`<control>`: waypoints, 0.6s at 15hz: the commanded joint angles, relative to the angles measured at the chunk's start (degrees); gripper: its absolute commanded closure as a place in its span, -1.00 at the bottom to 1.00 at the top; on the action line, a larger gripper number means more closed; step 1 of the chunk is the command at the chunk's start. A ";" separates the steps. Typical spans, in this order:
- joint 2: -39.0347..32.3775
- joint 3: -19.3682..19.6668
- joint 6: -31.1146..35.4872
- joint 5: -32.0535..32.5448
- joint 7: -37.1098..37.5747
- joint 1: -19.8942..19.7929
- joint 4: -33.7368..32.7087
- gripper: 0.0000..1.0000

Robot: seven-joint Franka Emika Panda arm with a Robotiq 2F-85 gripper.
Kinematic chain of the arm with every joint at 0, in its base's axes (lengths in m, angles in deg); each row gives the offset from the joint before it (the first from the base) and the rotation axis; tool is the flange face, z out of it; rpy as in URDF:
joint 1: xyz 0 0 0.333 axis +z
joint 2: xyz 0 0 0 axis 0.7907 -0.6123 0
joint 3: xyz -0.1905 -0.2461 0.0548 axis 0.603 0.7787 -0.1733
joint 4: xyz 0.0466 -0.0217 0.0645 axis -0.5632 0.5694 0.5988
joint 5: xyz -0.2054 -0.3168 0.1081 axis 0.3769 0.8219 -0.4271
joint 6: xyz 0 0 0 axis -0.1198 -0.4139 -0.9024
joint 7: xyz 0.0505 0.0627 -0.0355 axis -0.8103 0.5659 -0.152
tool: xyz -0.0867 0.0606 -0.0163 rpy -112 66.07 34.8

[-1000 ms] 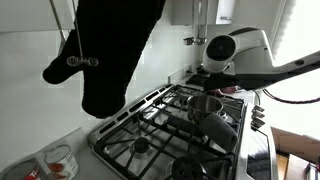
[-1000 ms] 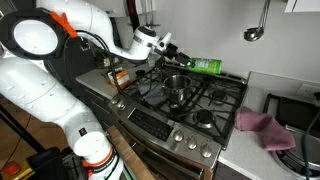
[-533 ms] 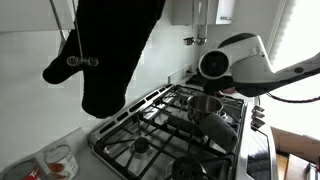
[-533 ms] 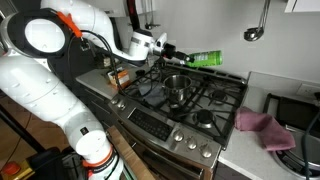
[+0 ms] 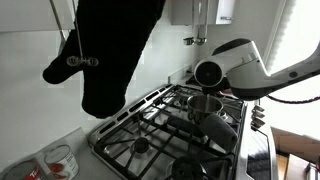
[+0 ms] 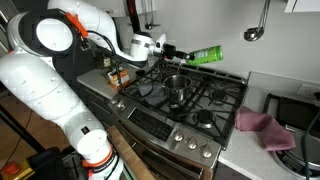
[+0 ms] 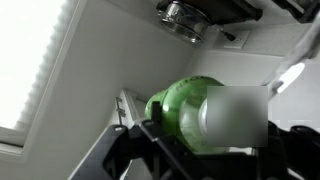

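My gripper [image 6: 172, 50] is shut on a green plastic bottle [image 6: 204, 56], which it holds nearly level in the air, pointing away from the arm. Below the bottle, a small steel pot [image 6: 176, 87] stands near the middle of the gas stove [image 6: 150, 110]. In the wrist view the green bottle [image 7: 180, 105] fills the space between the dark fingers of the gripper [image 7: 210, 142]. In an exterior view the arm's wrist [image 5: 210, 72] hangs just above the pot [image 5: 205, 104], and the bottle is hidden behind it.
A black oven mitt [image 5: 112, 50] hangs close to the camera. A pink cloth [image 6: 262, 128] lies on the counter beside the stove. Bottles and jars [image 6: 118, 76] stand at the counter's back corner. A ladle [image 6: 254, 33] hangs on the wall.
The gripper has lifted the green bottle a little higher over the pot, and its far end has tipped slightly upward. The grip has not changed.
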 commanded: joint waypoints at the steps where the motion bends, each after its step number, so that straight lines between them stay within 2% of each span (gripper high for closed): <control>1: -0.88 1.07 -0.29 -0.67 1.85 1.04 -0.47 0.09; 6: -0.23 2.33 2.23 -4.60 2.33 0.78 -0.65 0.09; 9: 0.44 3.81 6.04 -10.25 2.82 0.40 -1.25 0.09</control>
